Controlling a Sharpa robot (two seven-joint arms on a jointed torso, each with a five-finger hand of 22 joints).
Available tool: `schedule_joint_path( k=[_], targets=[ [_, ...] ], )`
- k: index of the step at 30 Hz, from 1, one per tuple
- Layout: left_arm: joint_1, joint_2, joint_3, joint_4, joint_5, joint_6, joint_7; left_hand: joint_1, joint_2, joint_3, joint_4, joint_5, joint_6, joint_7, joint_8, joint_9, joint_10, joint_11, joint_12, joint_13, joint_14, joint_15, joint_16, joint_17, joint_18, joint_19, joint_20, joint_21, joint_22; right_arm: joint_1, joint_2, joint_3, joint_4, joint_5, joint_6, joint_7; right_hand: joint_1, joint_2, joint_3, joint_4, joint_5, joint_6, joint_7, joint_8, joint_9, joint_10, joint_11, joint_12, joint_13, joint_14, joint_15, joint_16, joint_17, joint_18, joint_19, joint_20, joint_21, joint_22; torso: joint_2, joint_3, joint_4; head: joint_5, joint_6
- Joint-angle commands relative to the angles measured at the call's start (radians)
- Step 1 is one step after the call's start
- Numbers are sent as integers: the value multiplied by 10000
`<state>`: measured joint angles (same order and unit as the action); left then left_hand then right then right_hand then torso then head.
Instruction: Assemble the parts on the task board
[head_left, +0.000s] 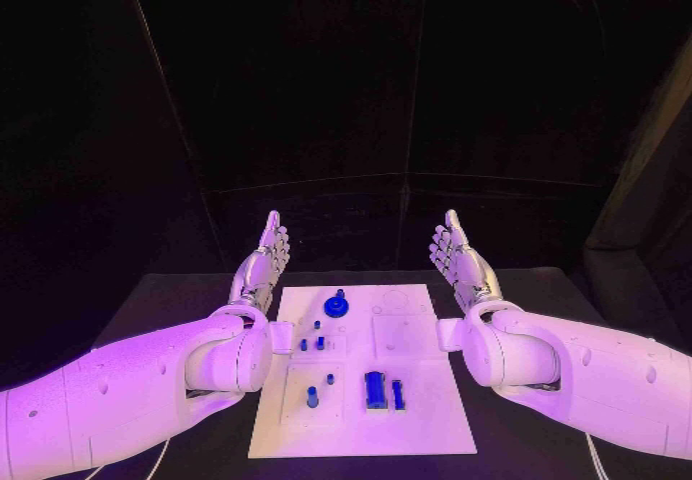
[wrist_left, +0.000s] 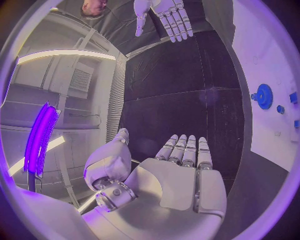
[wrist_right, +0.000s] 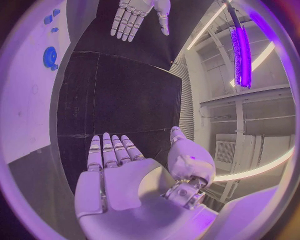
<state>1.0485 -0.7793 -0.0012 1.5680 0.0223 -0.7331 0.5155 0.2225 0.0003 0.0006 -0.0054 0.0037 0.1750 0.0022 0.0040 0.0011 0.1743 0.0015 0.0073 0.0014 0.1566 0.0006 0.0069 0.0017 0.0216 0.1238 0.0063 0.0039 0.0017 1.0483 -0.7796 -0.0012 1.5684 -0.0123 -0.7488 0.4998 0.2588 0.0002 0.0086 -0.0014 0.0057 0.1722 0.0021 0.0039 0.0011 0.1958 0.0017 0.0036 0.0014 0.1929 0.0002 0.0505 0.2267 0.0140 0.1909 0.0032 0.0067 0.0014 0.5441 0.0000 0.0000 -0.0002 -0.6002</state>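
One task board (head_left: 418, 400) lay on one black counter (head_left: 166, 300). On the board there were blue parts of several kinds: one round gear-like part (head_left: 336, 305) near the board's far edge, one tall block (head_left: 375, 389) toward its near edge with one narrower bar (head_left: 398, 394) just beside it, and small pegs — about six could be made out, though some were too small to tell apart. Two hands were there — one left hand (head_left: 265, 258) and one right hand (head_left: 459, 258) — one on each side of the board's far end, both empty with fingers extended.

Lab/studio: black-draped booth (head_left: 346, 100), ceiling strip lights (wrist_right: 240, 55).
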Motion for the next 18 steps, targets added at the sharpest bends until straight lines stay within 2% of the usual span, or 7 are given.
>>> schedule_joint_path(
  k=[1,6,12,13,14,15,18],
  targets=[
    [15,-7,12,20,-223,-369,45,-705,-3,-6,54,-37,-554,-22,-40,-11,-550,-15,-73,-14,-497,-6,-69,-17,-216,-392,-63,-39,-17,17,-4,12,16,123,-212,202,-840,-2,-86,14,-57,-553,-21,-39,-11,-634,-17,-36,-14,-625,-2,-505,-732,-140,-613,-32,-67,-14,1,0,0,2,2],
    [15,-7,12,20,-223,-369,45,-1005,-3,-6,54,-37,-776,-22,-40,-11,-784,-15,-73,-14,-692,-6,-69,-17,-216,-1238,-63,-39,-17,17,-4,12,16,123,-212,202,-1167,-2,-86,14,-57,-765,-21,-39,-11,-874,-17,-36,-14,-864,-2,-505,-1024,-140,-861,-32,-67,-14,1,0,0,2,2],
    [15,-7,12,20,-223,-369,45,-1251,-3,-6,54,-37,-987,-22,-40,-11,-974,-15,-73,-14,-857,-6,-69,-17,-216,-1238,-63,-39,-17,17,-4,12,16,123,-212,202,-1466,-2,-86,14,-57,-953,-21,-39,-11,-1103,-17,-36,-14,-1085,-2,-505,-1303,-140,-1078,-32,-67,-14,1,0,0,2,2],
    [15,-7,12,20,-223,-369,45,-1448,-3,-6,54,-37,-1750,-22,-40,-11,-1743,-15,-73,-14,-1566,-6,-69,-17,-216,-1238,-63,-39,-17,17,-4,12,16,123,-212,202,-1706,-2,-86,14,-57,-1722,-21,-39,-11,-1958,-17,-36,-14,-1929,-2,-505,-1499,-140,-1909,-32,-67,-14,1,0,0,2,2],
    [15,-7,12,20,-223,-369,45,-2225,-3,-6,54,-37,-1750,-22,-40,-11,-1743,-15,-73,-14,-1566,-6,-69,-17,-216,-1238,-63,-39,-17,17,-4,12,16,123,-212,202,-1858,-2,-86,14,-57,-1722,-21,-39,-11,-1958,-17,-36,-14,-1929,-2,-505,-2267,-140,-1909,-32,-67,-14,1,0,0,2,2],
    [15,-7,12,20,-223,-369,45,-2225,-3,-6,54,-37,-1750,-22,-40,-11,-1743,-15,-73,-14,-1566,-6,-69,-17,-216,-1238,-63,-39,-17,17,-4,12,16,123,-212,202,-2588,-2,-86,14,-57,-1722,-21,-39,-11,-1958,-17,-36,-14,-1929,-2,-505,-2267,-140,-1909,-32,-67,-14,1,0,0,2,2],
    [15,-7,12,20,-223,-369,45,-2225,-3,-6,54,-37,-1750,-22,-40,-11,-1743,-15,-73,-14,-1566,-6,-69,-17,-216,-1238,-63,-39,-17,17,-4,12,16,123,-212,202,-2588,-2,-86,14,-57,-1722,-21,-39,-11,-1958,-17,-36,-14,-1929,-2,-505,-2267,-140,-1909,-32,-67,-14,1,0,0,2,2]
  ],
)
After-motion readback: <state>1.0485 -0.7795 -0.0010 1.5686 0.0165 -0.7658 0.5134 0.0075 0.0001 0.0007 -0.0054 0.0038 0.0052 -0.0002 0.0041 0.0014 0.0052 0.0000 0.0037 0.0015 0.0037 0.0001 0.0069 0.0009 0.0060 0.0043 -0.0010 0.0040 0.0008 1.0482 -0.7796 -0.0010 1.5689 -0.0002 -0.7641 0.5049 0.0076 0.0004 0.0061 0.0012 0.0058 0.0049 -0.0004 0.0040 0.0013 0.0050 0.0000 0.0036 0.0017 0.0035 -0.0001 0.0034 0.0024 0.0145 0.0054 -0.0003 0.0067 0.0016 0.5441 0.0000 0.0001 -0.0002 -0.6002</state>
